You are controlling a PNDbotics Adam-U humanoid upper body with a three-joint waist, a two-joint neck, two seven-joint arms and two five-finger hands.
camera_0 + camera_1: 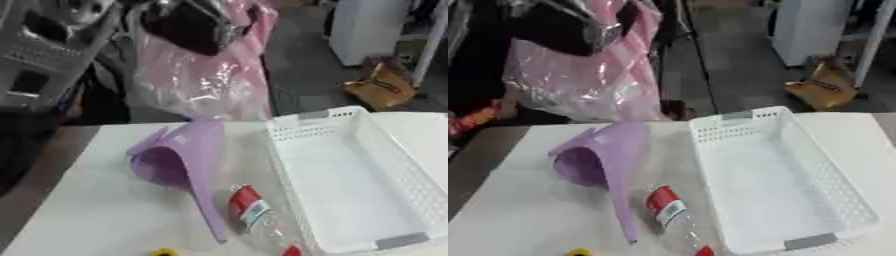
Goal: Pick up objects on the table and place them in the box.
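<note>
Hands: one robot hand shows at the top, by the pink plastic bag — its state cannot be told.
Objects: a purple plastic scoop [179, 167] and a clear plastic bottle with a red label [254, 216] lie left of the empty white perforated plastic box [350, 175]; a small yellow thing [164, 252] sits at the near edge.
Risk: the bottle could likely roll if nudged — it lies on its side, just beside the box wall.
Surface: white table [96, 210], grey floor beyond.

**Soft, blurred feed under even light**

I see both eye views smeared throughout, edges soft everywhere. Light is even and fairly bright on the white box [367, 175], which casts only faint shadow. Behind the purple scoop, the pink plastic bag [206, 75] shows pale glare patches; the floor beyond is dimmer.
</note>
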